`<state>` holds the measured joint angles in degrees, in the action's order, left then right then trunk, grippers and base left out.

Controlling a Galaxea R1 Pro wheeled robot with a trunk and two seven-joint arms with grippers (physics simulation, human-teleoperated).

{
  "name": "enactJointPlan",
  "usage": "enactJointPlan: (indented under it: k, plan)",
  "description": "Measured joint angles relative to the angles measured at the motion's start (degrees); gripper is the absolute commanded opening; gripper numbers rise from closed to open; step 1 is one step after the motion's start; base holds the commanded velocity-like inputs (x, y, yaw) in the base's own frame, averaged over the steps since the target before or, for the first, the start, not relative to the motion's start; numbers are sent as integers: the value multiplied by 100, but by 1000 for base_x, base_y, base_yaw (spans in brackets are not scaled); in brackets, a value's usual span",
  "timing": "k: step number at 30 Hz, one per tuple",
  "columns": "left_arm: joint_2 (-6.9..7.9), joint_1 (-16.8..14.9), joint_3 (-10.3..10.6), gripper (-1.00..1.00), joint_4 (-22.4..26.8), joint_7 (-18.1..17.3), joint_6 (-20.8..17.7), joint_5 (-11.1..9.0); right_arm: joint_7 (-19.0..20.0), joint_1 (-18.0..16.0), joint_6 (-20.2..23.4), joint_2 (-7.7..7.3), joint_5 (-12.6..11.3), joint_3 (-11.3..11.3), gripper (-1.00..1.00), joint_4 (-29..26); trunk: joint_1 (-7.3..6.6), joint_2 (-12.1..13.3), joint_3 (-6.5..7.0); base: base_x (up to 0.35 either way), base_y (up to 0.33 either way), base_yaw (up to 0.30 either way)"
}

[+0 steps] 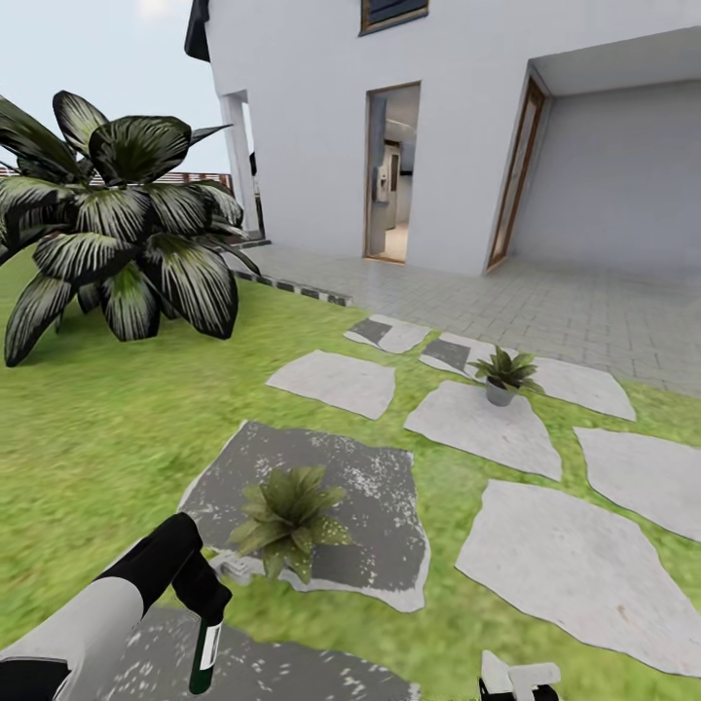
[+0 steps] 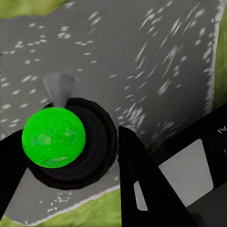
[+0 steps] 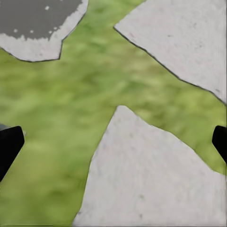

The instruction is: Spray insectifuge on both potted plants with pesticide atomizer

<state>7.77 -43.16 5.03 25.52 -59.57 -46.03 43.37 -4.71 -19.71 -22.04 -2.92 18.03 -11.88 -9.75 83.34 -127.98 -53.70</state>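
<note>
Garden lawn (image 1: 117, 428) stretched around me, crossed by grey stepping stones. My left gripper (image 1: 206, 596) was clamped on the pesticide atomizer (image 1: 205, 654), the dark green bottle hanging downward, just short of the dark speckled stone (image 1: 380, 487). On that stone's near edge sat the nearer potted plant (image 1: 287, 516); the farther potted plant (image 1: 502, 374) stood well beyond the stone, on a pale slab toward the house (image 1: 321, 117). I judged the pickup done and the spraying under way, since I saw pale mist leaving the atomizer and droplets on the nearer plant's leaves. In my left wrist view a bright green ball (image 2: 53, 137) sat in a dark ring over the stone; I could not say what it was. My right gripper (image 3: 113, 142) hung open above grass and pale stones, holding nothing. The nearer plant's pot was hidden under its leaves, and the bottle's spray top was covered by my fingers.
</note>
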Motion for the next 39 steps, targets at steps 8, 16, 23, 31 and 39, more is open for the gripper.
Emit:
enactJointPlan:
  k: [8,16,23,31,39]
  plan:
    - [-1,-3,30,-100,-13,397,-78,-3,8,-2,-3,-6,3,0,100,9,0,0,0,73,73,-55]
    - [26,10,381,-100,-92,423,-88,-26,8,-2,-4,-8,9,0,100,9,0,0,0,3,2,0]
    - [9,10,386,-100,-40,425,-88,-27,9,-2,0,-5,6,0,100,3,3,0,0,-145,29,0]
    - [11,8,386,-100,-33,424,-97,-27,10,-1,1,1,0,-1,100,0,0,0,0,-92,263,-49]
    - [-8,3,363,-100,-17,425,-104,-28,10,0,1,7,0,0,100,-1,-2,0,0,129,245,-251]
